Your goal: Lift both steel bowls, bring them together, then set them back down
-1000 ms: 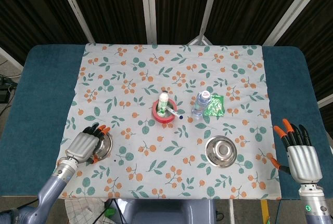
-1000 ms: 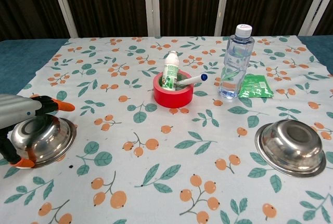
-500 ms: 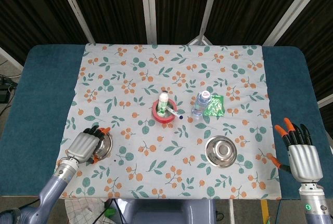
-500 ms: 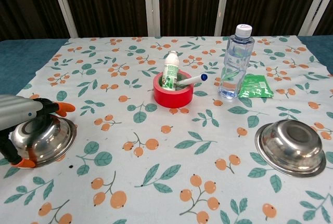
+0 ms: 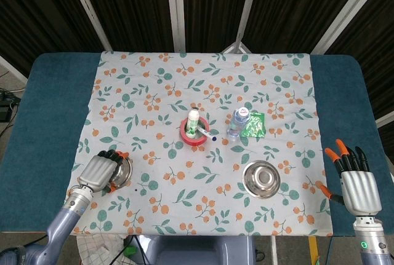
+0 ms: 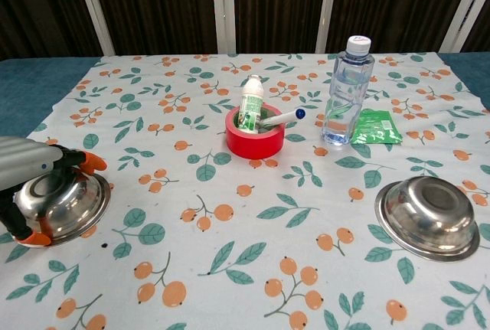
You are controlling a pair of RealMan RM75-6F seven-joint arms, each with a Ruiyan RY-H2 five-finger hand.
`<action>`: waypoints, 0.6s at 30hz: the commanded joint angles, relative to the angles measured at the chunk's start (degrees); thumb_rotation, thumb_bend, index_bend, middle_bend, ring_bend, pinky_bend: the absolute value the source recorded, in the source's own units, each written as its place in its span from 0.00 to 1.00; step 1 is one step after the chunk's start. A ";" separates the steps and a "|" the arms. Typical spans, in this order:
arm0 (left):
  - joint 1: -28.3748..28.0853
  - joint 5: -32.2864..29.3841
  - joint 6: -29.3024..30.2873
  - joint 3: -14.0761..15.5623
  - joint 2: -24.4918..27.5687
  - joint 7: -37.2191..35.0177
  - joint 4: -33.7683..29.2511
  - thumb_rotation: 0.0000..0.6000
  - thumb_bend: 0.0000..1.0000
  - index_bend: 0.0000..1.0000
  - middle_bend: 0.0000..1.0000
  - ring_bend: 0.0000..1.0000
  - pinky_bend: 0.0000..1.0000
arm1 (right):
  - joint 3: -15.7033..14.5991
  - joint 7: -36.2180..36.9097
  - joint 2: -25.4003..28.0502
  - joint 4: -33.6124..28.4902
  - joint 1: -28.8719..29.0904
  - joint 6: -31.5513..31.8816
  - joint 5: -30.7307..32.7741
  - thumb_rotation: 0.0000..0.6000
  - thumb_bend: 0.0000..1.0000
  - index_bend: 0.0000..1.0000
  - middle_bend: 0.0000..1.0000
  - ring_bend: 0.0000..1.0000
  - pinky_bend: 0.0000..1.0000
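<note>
Left hand (image 5: pixel 100 170) has closed tighter over left bowl (image 6: pixel 65 206), bowl not yet lifted off counter. Right hand (image 5: pixel 356 182) spread, idle, well apart from right bowl (image 5: pixel 261 178). Grasp stage only.

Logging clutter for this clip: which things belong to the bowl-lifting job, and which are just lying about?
Job: left steel bowl under the left hand; right steel bowl; right hand, open, off to the side.

Lying about: red tape roll, small bottle, marker, water bottle, green packet.

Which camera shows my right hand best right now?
Head view: the right hand shows whole at the table's edge, fingers spread, holding nothing, apart from the right bowl. The chest view misses the hand entirely.
</note>
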 commanded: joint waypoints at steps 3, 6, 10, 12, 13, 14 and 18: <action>0.07 0.29 1.01 0.11 -0.07 0.14 0.20 1.00 0.01 0.20 0.27 0.19 0.30 | 0.11 0.06 -0.09 0.02 -0.02 0.11 0.11 1.00 0.17 0.22 0.04 0.12 0.04; 0.17 0.56 1.72 0.20 -0.09 0.01 0.44 1.00 0.03 0.20 0.27 0.19 0.30 | 0.14 0.12 -0.11 -0.04 -0.05 0.18 0.12 1.00 0.17 0.22 0.04 0.12 0.04; 0.11 0.73 2.06 0.42 -0.20 0.05 0.85 1.00 0.08 0.22 0.27 0.19 0.31 | 0.15 0.16 -0.12 -0.05 -0.01 0.09 0.18 1.00 0.17 0.22 0.04 0.12 0.04; 0.05 0.95 2.18 0.49 -0.25 -0.14 0.93 1.00 0.08 0.22 0.28 0.19 0.32 | 0.13 0.13 -0.11 -0.08 0.01 0.03 0.16 1.00 0.17 0.22 0.04 0.12 0.04; 0.01 1.24 2.29 0.51 -0.25 -0.33 0.89 1.00 0.08 0.22 0.28 0.19 0.32 | 0.08 0.06 -0.08 -0.11 0.00 0.00 0.15 1.00 0.17 0.22 0.04 0.12 0.04; 0.00 1.64 2.48 0.54 -0.23 -0.62 0.86 1.00 0.08 0.22 0.28 0.20 0.33 | 0.06 0.04 -0.05 -0.14 0.00 -0.03 0.14 1.00 0.17 0.22 0.04 0.12 0.04; 0.09 3.45 3.64 0.57 1.01 -1.74 -0.55 1.00 0.08 0.22 0.28 0.20 0.33 | 0.19 0.11 -0.05 -0.15 -0.01 0.03 0.31 1.00 0.17 0.22 0.04 0.12 0.04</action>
